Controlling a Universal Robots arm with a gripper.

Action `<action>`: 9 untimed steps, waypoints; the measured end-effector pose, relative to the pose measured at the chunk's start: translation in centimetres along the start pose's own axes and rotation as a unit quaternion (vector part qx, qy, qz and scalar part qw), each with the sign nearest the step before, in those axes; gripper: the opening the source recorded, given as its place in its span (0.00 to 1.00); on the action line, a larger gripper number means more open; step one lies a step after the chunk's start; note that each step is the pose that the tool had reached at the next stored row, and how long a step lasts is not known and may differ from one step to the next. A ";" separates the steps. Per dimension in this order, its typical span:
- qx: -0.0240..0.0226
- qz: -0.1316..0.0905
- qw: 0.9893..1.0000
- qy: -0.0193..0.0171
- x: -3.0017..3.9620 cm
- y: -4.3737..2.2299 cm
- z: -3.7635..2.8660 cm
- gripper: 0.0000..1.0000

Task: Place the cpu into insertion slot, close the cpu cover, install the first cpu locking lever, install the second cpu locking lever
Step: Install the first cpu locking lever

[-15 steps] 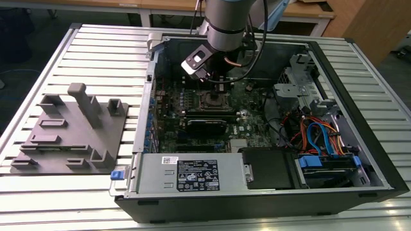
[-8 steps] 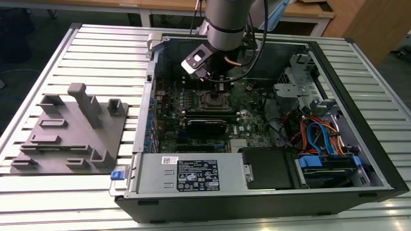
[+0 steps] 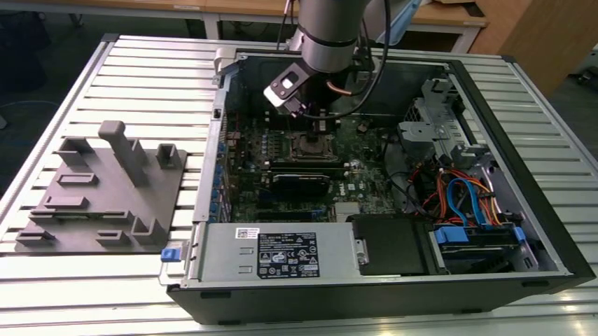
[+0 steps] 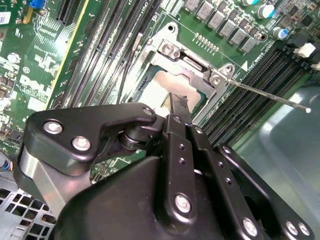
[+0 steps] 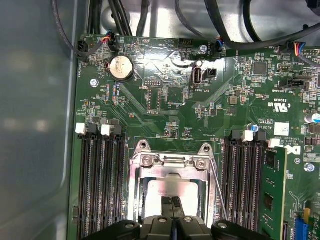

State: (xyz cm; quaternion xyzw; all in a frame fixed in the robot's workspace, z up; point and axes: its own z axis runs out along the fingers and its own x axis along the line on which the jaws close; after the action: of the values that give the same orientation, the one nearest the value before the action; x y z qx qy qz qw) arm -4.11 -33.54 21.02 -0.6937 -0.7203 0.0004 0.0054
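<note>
Currently the black claw [image 5: 172, 201], closed tight and empty, hangs above the silver square-frame cpu cover [image 5: 170, 170]. Closed tips likely suit pushing.

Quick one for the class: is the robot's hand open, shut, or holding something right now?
Hand: shut, fingertips together with nothing visible between them, over the small flat square silver-grey metal cpu.

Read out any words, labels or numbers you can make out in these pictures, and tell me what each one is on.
Black label on the silver box, exterior view: print too small to read.
Small white sticker on the same box: too small to read.
White lettering on the green circuit board, first wrist view: too small to read surely.
Nothing can be quoted with confidence.
</note>
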 end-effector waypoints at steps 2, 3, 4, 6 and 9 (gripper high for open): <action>0.000 0.000 1.000 0.000 0.00 0.00 -0.31 0.10; 0.000 0.000 1.000 0.000 0.01 0.00 -0.51 0.10; 0.000 0.000 1.000 0.000 0.01 0.00 -0.72 0.10; 0.000 0.000 1.000 0.000 0.01 -0.01 -1.22 0.10; 0.000 0.000 1.000 0.000 0.02 -0.01 -2.04 0.10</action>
State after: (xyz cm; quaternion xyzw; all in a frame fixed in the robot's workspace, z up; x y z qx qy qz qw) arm -4.11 -33.54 23.05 -0.6937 -0.7203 0.0003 0.0054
